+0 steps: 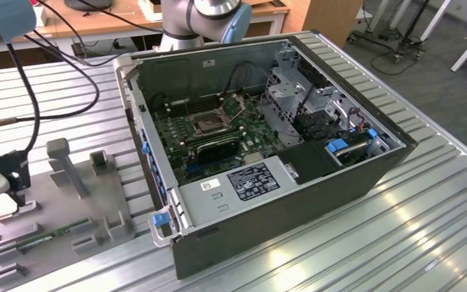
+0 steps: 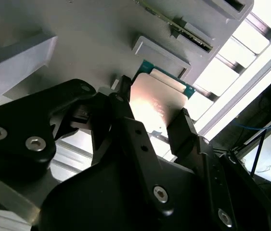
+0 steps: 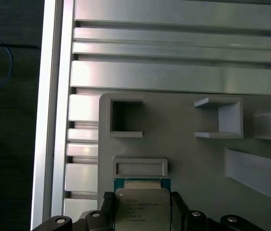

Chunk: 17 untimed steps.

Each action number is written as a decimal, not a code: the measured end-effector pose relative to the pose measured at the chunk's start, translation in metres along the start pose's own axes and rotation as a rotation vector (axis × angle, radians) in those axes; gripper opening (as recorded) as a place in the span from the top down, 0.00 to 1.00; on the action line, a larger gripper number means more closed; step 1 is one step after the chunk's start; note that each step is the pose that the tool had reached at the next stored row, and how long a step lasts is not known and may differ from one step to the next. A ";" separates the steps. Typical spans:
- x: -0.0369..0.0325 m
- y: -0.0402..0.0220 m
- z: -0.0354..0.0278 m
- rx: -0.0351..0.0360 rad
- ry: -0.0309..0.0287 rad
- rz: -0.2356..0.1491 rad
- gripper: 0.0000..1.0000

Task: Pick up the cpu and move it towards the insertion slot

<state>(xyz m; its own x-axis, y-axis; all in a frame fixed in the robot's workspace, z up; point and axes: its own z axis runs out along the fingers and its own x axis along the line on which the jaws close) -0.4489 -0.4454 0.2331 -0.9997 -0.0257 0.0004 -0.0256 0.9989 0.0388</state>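
Silvery cpu (image 3: 142, 214) on grey tray (image 3: 188, 163), beneath hand (image 3: 142, 196).

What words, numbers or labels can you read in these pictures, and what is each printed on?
Print on top of the cpu, first wrist view: several lines, too small to read.
Black label on the grey metal box, exterior view: too small to read.
White sticker beside that label: too small to read.
Nothing can be quoted.

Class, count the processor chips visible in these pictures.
1. The cpu lies on the grey tray, right at the gripper, in both wrist views. Others may be hidden inside the computer case.
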 end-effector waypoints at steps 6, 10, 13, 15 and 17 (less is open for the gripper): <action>0.0000 0.0008 -0.0199 0.0003 0.0001 0.000 0.45; 0.0000 0.0012 -0.0317 0.0003 0.0000 0.000 0.45; 0.0000 0.0015 -0.0378 0.0004 0.0001 0.000 0.45; 0.0000 0.0015 -0.0385 0.0002 -0.0001 0.000 0.45; 0.0000 0.0015 -0.0385 0.0002 -0.0002 0.000 0.45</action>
<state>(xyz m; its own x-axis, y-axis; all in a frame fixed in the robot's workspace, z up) -0.4489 -0.4454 0.2716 -0.9997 -0.0257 0.0002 -0.0256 0.9989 0.0386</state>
